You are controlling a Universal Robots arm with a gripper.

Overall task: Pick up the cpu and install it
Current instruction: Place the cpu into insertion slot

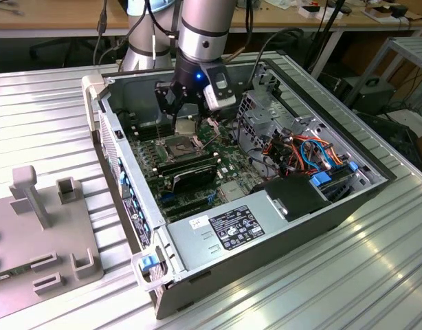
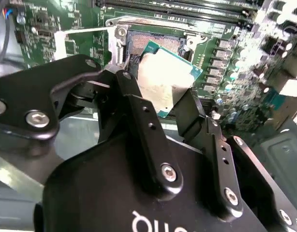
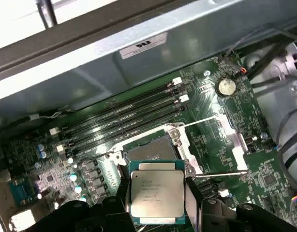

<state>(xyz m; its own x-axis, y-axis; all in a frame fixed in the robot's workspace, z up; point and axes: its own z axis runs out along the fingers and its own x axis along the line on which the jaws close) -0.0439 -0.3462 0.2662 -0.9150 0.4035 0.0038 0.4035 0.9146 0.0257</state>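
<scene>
Gripper on your arm clenched on the cpu, its 2 fingers pinching opposite edges, hovering just above the open socket inside the computer case.

arm: silver-grey tube with a black band near the wrist. pale blue cap on the joint at its 10 o'clock. black cables run alongside the tube. blue light glows on the wrist, with a white-and-grey box mounted at the light's 4 o'clock. gripper: matte black, rounded body with white lettering, bar linkages pinned by silver socket-head screws. fingers: black flat-sided bars, each with small holes along it and one screw near the base.
</scene>
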